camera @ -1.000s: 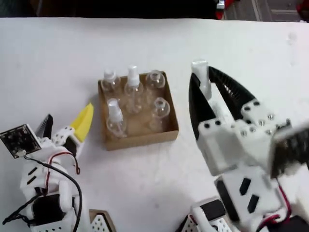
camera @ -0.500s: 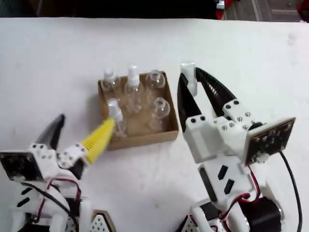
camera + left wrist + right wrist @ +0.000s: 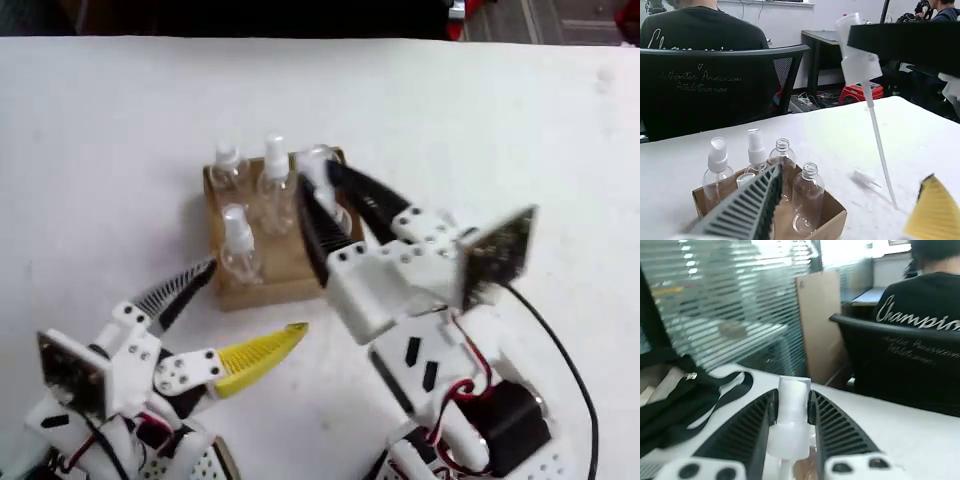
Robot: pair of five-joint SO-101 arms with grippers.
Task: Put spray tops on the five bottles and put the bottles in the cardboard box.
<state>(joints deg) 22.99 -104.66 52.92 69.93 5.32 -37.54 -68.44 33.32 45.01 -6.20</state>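
Right, you're on top number four, I'd say: right claw (image 3: 314, 180) is clamped on a spray top (image 3: 857, 60) over the cardboard box (image 3: 835, 217), where all five bottles stand, two uncapped (image 3: 782, 155) (image 3: 809, 187). Left claw (image 3: 258, 296) gapes empty at the box front. Next move calls for threading the dip tube (image 3: 880, 150) straight down one bare neck.
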